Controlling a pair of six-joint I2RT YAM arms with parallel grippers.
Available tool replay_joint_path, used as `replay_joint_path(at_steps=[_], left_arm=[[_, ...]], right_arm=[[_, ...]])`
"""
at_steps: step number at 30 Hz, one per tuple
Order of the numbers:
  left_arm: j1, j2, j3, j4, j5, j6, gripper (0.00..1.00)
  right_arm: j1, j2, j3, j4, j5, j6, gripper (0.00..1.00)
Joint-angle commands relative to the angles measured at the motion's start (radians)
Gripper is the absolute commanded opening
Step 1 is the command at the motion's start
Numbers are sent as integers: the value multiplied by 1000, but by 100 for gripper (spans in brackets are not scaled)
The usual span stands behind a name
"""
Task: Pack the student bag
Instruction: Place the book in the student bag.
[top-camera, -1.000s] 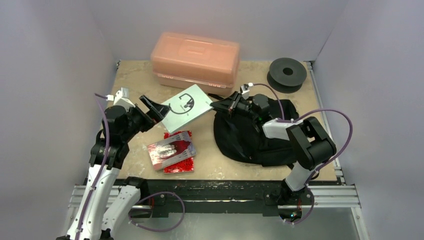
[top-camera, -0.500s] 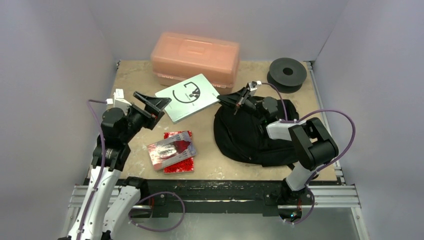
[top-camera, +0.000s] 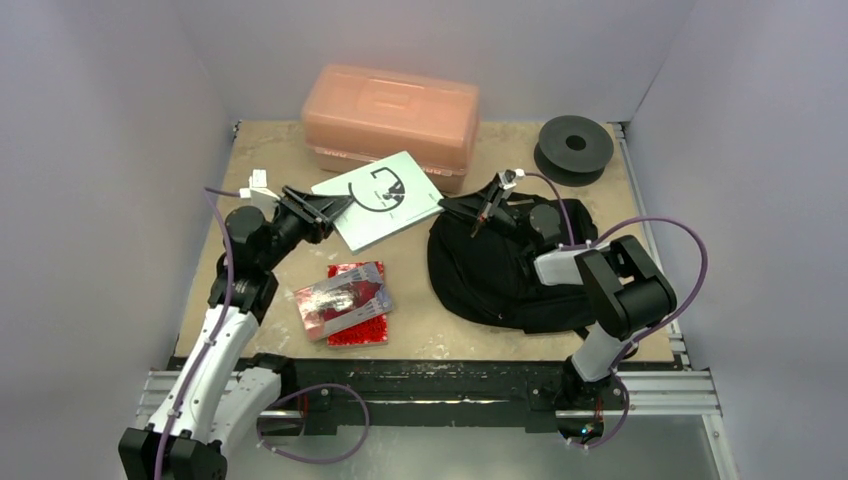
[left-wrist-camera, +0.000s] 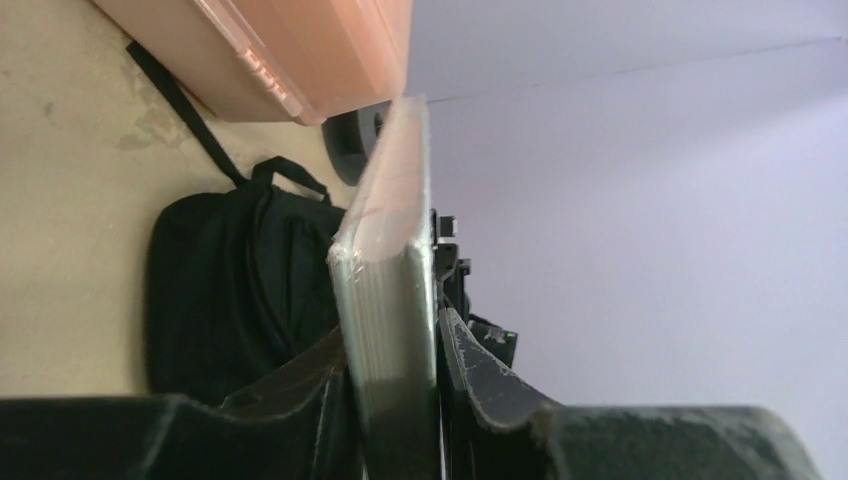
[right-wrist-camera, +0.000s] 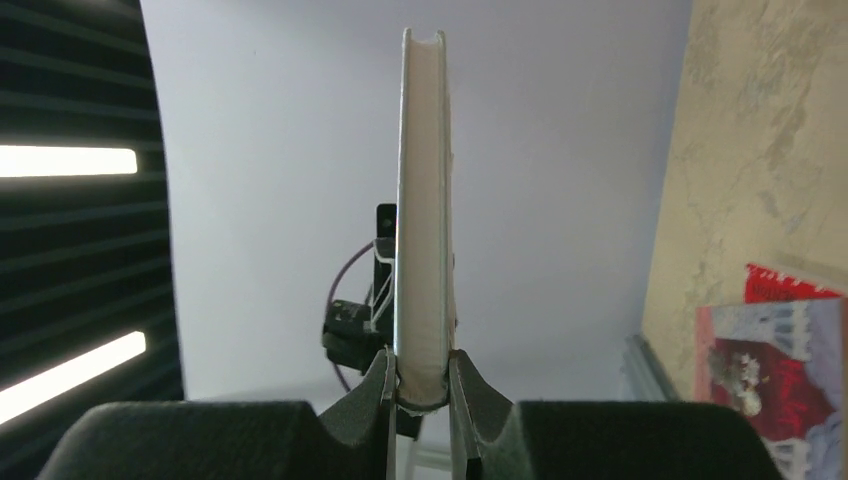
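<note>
The left tool (top-camera: 325, 208) and right tool (top-camera: 450, 205) each pinch an edge of the book (top-camera: 385, 195), while the soft, probably limp bag (top-camera: 490, 275) looks best gripped at its zipper lip.

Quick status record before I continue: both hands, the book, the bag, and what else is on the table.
left hand: shut on book's left end
right hand: shut on book's right end
book: between the hands, outside bag
bag: on table, right side, under right arm
other: red packs, box, spool
</note>
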Motion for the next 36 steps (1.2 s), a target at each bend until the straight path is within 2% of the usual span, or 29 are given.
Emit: replay_joint_path(at_steps=[1,2,4,5,7,8,10,13,16,18,20,28,32,33,36], left_arm=[[-6,16,-7,119,70,58,8],[-6,16,-7,89,71,82,0],[-6,2,-16,70,61,134,0],[-6,-12,-15,39,46,166,0],[-6,-47,6,-54,-6,242,0],[-6,-63,38,-121,-38,287,0],[-6,-83,113,-276,-132,407,0],[-6,-90,203,-434,-252,528,0],[-6,-79,248,-511,-288,578,0],[-6,-69,264,-535,-274,586,0],[-6,-58,271,-546,-230,583,0],[-6,-25,275,-557,-112,572,0],[-6,8,279,-552,-61,565,0],[-6,20,278,-542,-36,559,0],[-6,53,267,-504,50,529,0]], right_arm=[[5,-58,9,-21,-70,-170,10],[6,-76,3,-92,-88,-239,16],[5,-135,7,-381,-104,-491,34],[6,-176,40,-595,-91,-650,44],[15,-254,143,-1083,32,-1011,63],[23,-291,184,-1244,122,-1136,69],[41,-358,236,-1462,305,-1311,75],[108,-413,293,-1588,527,-1478,82],[236,-355,374,-1707,749,-1560,83],[305,-305,430,-1768,916,-1570,83],[343,-263,474,-1807,1009,-1578,82],[410,-95,604,-1936,1163,-1599,65],[429,-101,611,-1970,1258,-1581,39],[431,-111,605,-1964,1246,-1586,39],[431,-123,584,-1935,1195,-1597,51]])
